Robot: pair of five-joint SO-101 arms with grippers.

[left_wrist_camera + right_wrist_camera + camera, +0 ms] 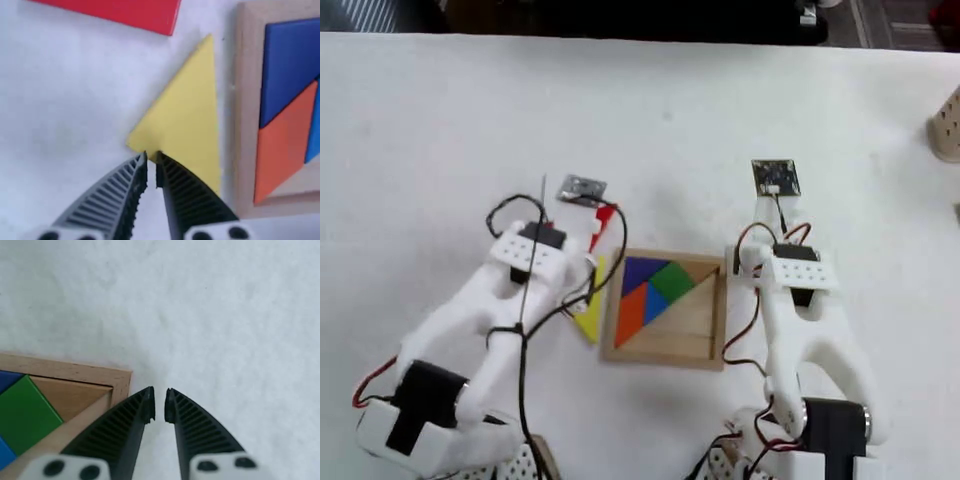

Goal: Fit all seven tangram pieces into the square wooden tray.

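Observation:
The square wooden tray (716, 310) lies between the two arms. It holds blue (638, 272), green (672, 280) and orange (632, 312) pieces and a wood-coloured triangle (70, 395) in one corner. A yellow triangle (187, 125) lies flat on the table just outside the tray's left wall (245, 100). A red piece (115, 12) lies beyond it. My left gripper (151, 159) is shut, its tips at a corner of the yellow triangle. My right gripper (159, 402) is shut and holds nothing; it hangs over the white table beside the tray's far right corner (122, 377).
Two small circuit boards (582, 188) (775, 177) are mounted on the arms, one at each gripper, with thin cables running to them. A pale perforated wooden object (947, 125) stands at the right edge. The far half of the white table is bare.

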